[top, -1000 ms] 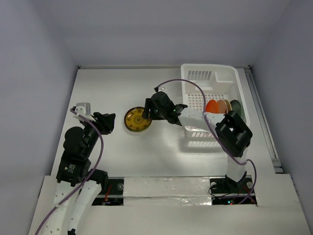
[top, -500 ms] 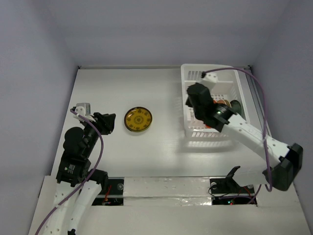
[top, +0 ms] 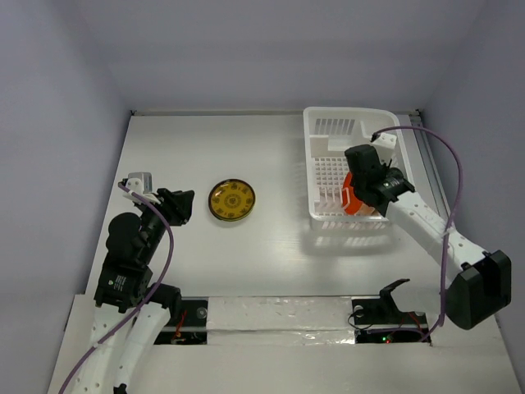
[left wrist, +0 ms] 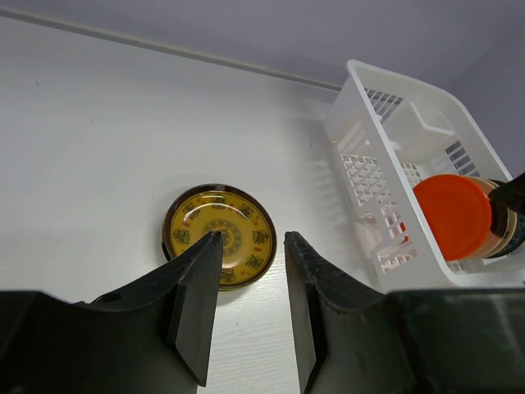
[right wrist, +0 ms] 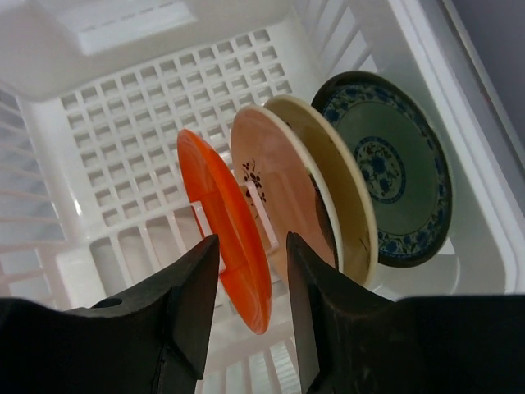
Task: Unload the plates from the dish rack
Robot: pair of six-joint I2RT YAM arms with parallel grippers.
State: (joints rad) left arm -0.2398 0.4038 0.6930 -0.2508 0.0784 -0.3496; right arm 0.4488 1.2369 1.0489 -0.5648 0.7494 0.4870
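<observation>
The white dish rack [top: 328,131] stands at the back right and also shows in the left wrist view [left wrist: 385,123]. In the right wrist view several plates stand on edge in the rack [right wrist: 90,131]: an orange-red plate [right wrist: 225,226], a tan plate [right wrist: 279,180], a cream plate [right wrist: 340,176] and a patterned teal-blue plate [right wrist: 385,164]. My right gripper [right wrist: 253,246] is open, its jaws either side of the orange-red plate's rim. It hovers over the rack in the top view [top: 358,190]. A yellow patterned plate [top: 231,200] lies flat on the table. My left gripper [left wrist: 250,242] is open and empty to the left of it.
A raised white ledge [right wrist: 115,16] sits at the rack's far end. A metal rail [top: 439,205] runs along the table's right edge. Grey walls enclose the table on three sides.
My right arm has swung from the yellow plate on the table back to the rack and now sits over the standing plates. The left arm has not moved.
</observation>
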